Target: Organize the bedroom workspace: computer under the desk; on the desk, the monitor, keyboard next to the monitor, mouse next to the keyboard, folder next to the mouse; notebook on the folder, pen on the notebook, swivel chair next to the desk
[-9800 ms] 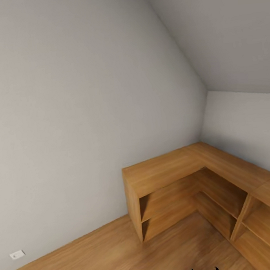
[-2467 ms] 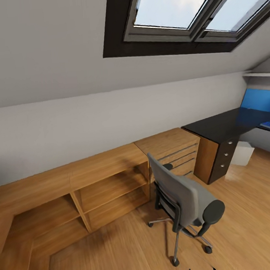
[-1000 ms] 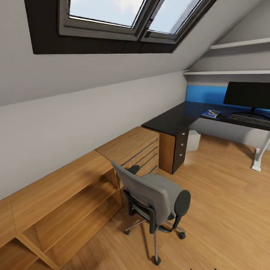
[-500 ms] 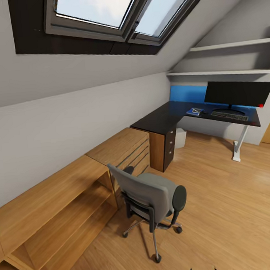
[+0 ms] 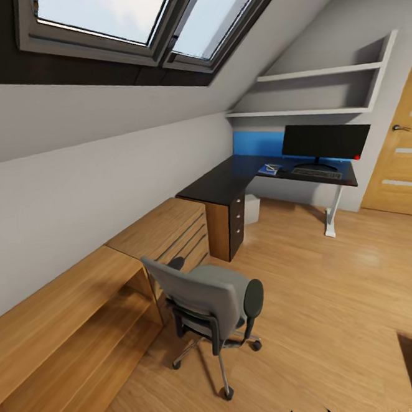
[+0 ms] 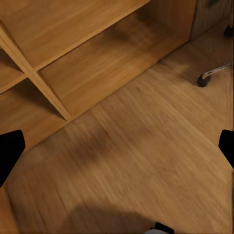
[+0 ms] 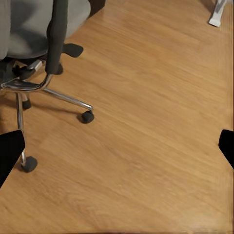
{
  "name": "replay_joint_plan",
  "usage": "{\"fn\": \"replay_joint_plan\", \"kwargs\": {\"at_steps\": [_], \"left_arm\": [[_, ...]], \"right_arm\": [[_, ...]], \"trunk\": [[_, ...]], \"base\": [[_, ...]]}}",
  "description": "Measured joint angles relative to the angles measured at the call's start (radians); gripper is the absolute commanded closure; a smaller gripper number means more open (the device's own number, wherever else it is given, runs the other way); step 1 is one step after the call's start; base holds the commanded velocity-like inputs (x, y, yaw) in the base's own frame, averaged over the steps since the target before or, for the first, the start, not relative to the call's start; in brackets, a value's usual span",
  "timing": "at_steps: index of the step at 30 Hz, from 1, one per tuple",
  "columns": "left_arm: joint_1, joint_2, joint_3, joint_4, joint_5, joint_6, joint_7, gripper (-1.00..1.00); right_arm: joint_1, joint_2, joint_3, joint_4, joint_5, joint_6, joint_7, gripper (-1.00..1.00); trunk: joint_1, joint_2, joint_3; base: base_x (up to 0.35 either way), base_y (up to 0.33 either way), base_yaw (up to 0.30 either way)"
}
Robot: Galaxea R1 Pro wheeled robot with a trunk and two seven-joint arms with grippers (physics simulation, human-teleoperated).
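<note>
The grey swivel chair (image 5: pixel 208 299) stands on the oak floor with its back toward me, well short of the desk (image 5: pixel 219 181). The black monitor (image 5: pixel 325 140) and the keyboard (image 5: pixel 316 171) sit on the desk's far wing. A flat blue thing, likely the folder (image 5: pixel 269 169), lies left of the keyboard. The light grey computer (image 5: pixel 252 208) stands under the desk. Notebook, pen and mouse are too small to make out. My left gripper (image 6: pixel 117 151) hangs open over the floor by the oak shelves. My right gripper (image 7: pixel 117 146) is open beside the chair's chrome base (image 7: pixel 46 87).
A light oak dresser (image 5: pixel 164 231) and open oak shelves (image 5: pixel 68 343) line the sloped wall on the left. A wooden door (image 5: pixel 401 151) is at the far right, and wall shelves (image 5: pixel 321 90) hang above the desk. The white desk leg (image 5: pixel 330 215) stands on open floor.
The whole view has swung to the right: from bare corner shelves to the chair, then the desk, monitor and door. That is the camera moving, not the objects.
</note>
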Motion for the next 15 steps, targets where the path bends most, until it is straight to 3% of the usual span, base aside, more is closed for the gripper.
{"fn": "replay_joint_plan", "kwargs": {"at_steps": [15], "left_arm": [[0.0, 0.0, 0.0, 0.0, 0.0, 0.0, 0.0, -1.0]], "right_arm": [[0.0, 0.0, 0.0, 0.0, 0.0, 0.0, 0.0, -1.0]], "trunk": [[0.0, 0.0, -0.004]], "base": [[0.0, 0.0, -0.256]]}}
